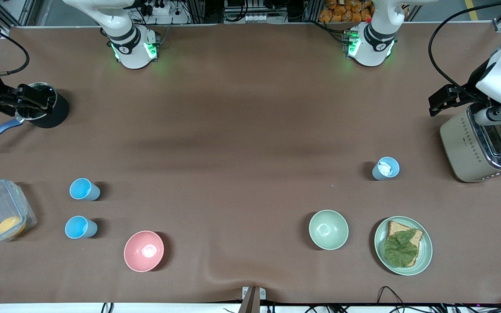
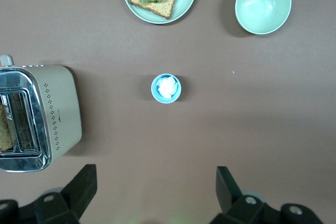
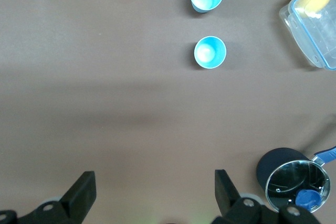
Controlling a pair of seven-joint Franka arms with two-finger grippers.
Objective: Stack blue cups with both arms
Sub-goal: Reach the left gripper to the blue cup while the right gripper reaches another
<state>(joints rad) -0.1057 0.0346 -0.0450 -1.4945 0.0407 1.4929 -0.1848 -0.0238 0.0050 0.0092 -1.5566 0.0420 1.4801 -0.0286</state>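
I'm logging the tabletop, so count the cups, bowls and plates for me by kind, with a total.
Blue cups: 3
Bowls: 2, pink bowl and green bowl
Plates: 1, green plate holding bread and a leaf
Total: 6

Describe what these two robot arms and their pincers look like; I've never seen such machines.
Both arms are glossy white with rounded shells and black bands at the joints. The right arm and left arm rise from bases that glow green. A black cable loops along the left arm's wrist. Each gripper, left gripper and right gripper, has two black angular fingers with small round screws.
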